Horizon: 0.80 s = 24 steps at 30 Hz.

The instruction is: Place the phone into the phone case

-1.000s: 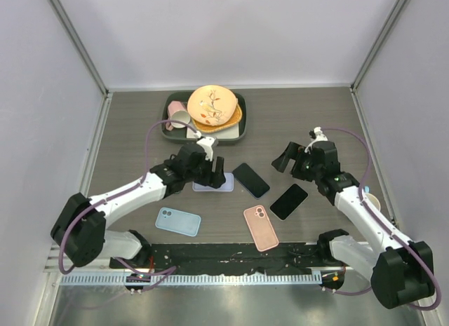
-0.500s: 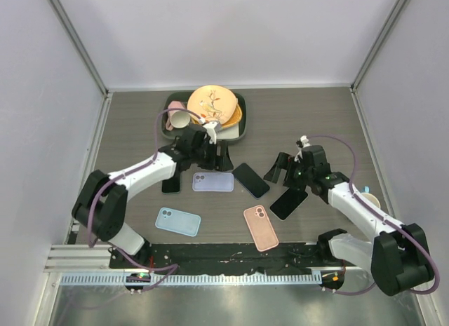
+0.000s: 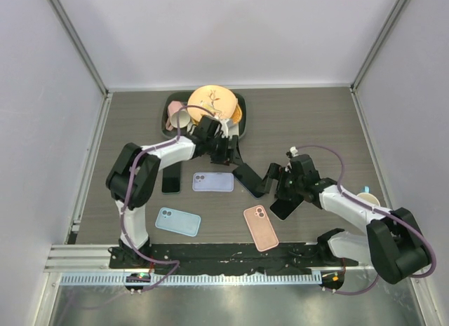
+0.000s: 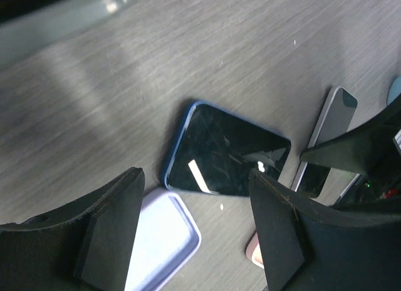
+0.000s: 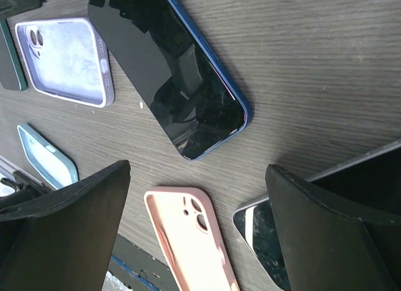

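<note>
Hovering wide apart, left pincer (image 4: 195,181) and right pincer (image 5: 197,172) flank the flat blue-edged phone (image 3: 247,177).

Right gripper (image 5: 198,172) jaws spread wide above wood-grain table (image 5: 326,66). Blue-edged phone (image 5: 166,72) lies flat, dark screen up, with lilac case (image 5: 66,59) at upper left, pale blue case (image 5: 47,156) at left edge, pink case (image 5: 188,238) at bottom. Silver-edged phone (image 5: 269,238) partly hidden behind the finger at lower right.

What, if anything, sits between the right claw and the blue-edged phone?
Nothing visible does. The right gripper hangs open close to the blue-edged phone, with only bare table showing between the two.
</note>
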Tool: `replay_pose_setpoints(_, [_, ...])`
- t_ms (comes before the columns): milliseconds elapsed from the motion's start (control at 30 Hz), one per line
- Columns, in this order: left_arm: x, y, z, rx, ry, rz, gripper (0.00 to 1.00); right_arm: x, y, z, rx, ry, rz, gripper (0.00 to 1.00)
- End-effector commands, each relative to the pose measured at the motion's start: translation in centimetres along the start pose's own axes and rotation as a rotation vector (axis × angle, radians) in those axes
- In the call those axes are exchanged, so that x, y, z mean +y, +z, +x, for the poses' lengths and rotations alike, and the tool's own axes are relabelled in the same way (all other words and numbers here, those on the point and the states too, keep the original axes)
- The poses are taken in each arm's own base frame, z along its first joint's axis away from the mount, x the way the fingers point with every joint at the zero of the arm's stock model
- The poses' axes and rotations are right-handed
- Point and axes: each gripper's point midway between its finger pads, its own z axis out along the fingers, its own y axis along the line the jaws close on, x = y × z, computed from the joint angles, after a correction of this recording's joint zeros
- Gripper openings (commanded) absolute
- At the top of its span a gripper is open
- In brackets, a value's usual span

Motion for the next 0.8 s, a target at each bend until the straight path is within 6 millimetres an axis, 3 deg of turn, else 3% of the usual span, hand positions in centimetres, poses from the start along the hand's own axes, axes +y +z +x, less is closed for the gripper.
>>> replay_pose_setpoints(0, [-0.3, 1.1, -0.4, 0.064, 0.015, 0.004, 0.71, 1.7, 0.6, -1.5, -0.051, 0.01, -0.069, 0.95])
replay_pose_setpoints(133, [0.6, 2.7, 0.9, 0.135, 0.007, -0.02, 0.71, 1.7, 1.1, -1.2, -0.039, 0.023, -0.074, 0.95])
replay_pose_setpoints(367, [1.5, 3.9, 2.9, 0.185, -0.027, -0.017, 0.67, 2.6, 2.4, -2.6, -0.061, 0.011, -0.111, 0.94])
replay_pose_setpoints(600, [0.3, 2.7, 4.4, 0.16, -0.067, 0.055, 0.65, 4.3, 2.2, -7.7, -0.153, -0.015, -0.152, 0.94])
replay_pose_setpoints(767, [-0.1, 1.8, 4.1, 0.107, -0.074, 0.062, 0.64, 5.2, 1.7, -11.7, -0.226, -0.029, -0.169, 0.94])
